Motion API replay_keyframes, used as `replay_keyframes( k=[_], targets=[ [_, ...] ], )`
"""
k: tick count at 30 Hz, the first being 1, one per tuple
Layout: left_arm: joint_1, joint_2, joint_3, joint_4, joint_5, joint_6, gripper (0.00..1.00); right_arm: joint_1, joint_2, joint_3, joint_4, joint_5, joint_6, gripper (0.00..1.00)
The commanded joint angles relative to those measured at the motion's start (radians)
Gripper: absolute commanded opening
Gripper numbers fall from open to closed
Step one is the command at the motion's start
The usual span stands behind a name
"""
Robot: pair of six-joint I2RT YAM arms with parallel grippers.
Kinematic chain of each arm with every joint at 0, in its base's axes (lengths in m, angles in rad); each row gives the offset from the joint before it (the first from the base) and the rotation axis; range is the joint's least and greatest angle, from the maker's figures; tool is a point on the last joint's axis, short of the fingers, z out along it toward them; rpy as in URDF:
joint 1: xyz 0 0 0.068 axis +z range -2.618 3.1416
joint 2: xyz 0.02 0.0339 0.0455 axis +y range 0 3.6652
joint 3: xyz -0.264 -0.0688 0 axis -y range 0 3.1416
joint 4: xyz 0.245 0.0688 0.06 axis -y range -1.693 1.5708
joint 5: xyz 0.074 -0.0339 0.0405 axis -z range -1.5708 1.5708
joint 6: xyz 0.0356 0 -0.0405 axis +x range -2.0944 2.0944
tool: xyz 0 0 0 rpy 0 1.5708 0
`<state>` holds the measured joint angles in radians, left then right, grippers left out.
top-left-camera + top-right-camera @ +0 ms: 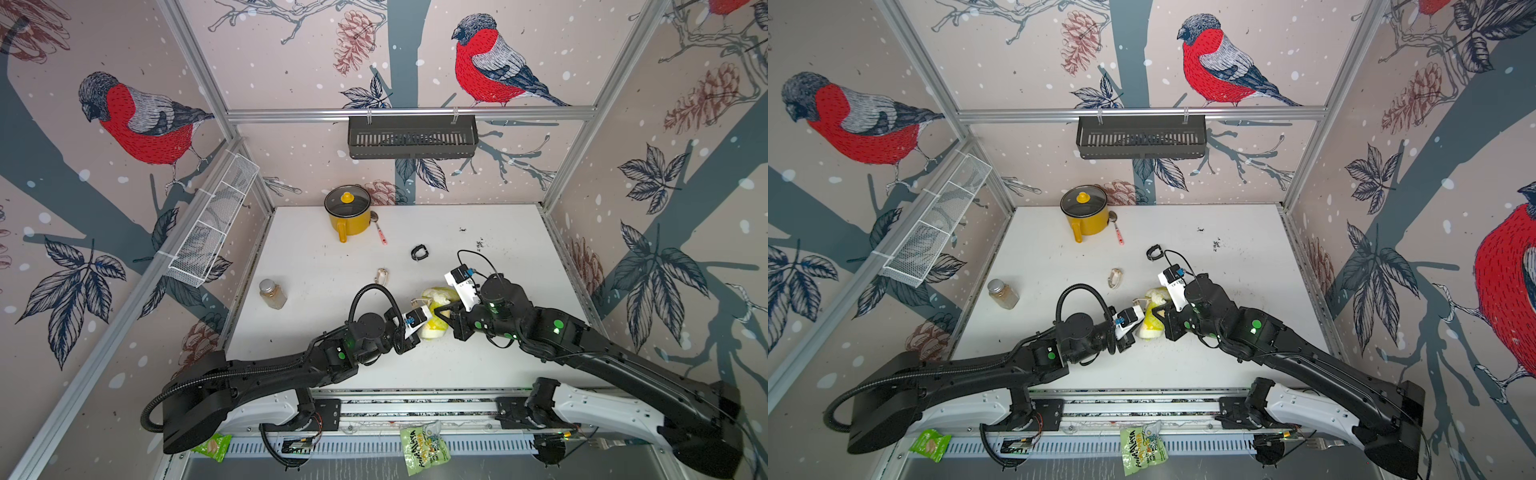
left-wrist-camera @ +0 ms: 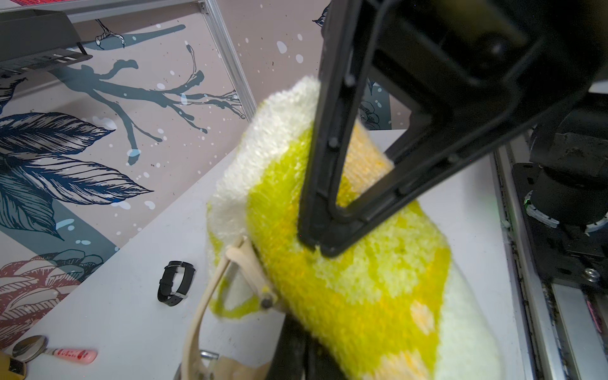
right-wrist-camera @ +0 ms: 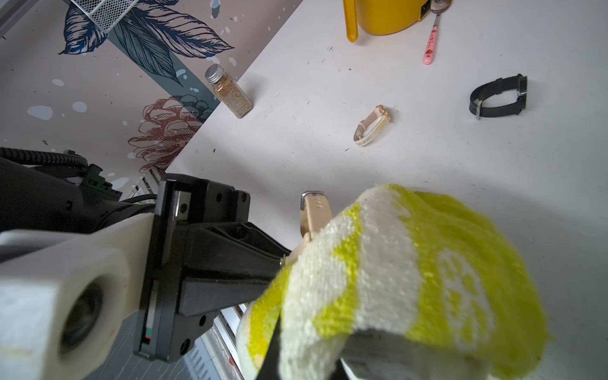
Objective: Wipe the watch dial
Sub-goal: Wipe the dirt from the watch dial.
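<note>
Yellow-and-white terry cloth [image 2: 345, 279] is pinched in right tool [image 1: 445, 312], jaws pressed together on a fold; rest of cloth drapes over its fingers. Left tool [image 3: 281, 261] is pressed together on beige-strap wristwatch [image 3: 314, 214]; strap loop + buckle poke out past cloth edge. Both look lifted off white bench [image 1: 332, 257], well apart from yellow enamel pot with glass lid [image 1: 348, 212], on the pot's arm-base side. Dial not visible: it's under the cloth, so cloth-on-glass contact is judged likely, not confirmed.

Step in hand (judgement): rubbing cloth over dial. To do it well:
- L tool = vice, no motion; R tool does all the stroking.
- Short strokes or small circles across face, light pressure. The grip on the watch looks narrow, so a hard push could pivot it or pull the strap out of the jaws.
- Lead w/ padded cloth, not bare R finger: hard tip on glass = scratch risk.
- Loose cloth tail clear of buckle, snag risk.

Distractors: black-strap watch [image 1: 419, 252] + small cream-and-gold watch [image 1: 382, 276] lie on bench, nearer the pot than the held watch. Leave them alone.
</note>
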<state>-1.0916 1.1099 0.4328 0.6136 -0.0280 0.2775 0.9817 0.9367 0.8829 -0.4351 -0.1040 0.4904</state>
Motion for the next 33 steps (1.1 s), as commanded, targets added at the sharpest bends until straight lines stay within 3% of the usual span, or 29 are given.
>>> replay_keyframes(
  k=[1, 19, 26, 33],
  targets=[
    [-0.002, -0.018, 0.004, 0.036, 0.035, 0.006, 0.0, 0.003, 0.009, -0.005, 0.053, 0.001, -0.014, 0.04],
    [-0.002, -0.064, -0.015, 0.028, 0.034, 0.011, 0.0, -0.065, 0.015, -0.053, 0.038, 0.042, 0.019, 0.04],
    [-0.002, 0.021, -0.01, 0.017, -0.065, 0.019, 0.0, -0.166, -0.023, -0.054, -0.052, 0.103, 0.003, 0.04],
    [0.005, 0.157, -0.013, 0.09, -0.133, 0.01, 0.0, -0.337, -0.024, -0.044, -0.152, 0.186, -0.051, 0.05]
  ],
)
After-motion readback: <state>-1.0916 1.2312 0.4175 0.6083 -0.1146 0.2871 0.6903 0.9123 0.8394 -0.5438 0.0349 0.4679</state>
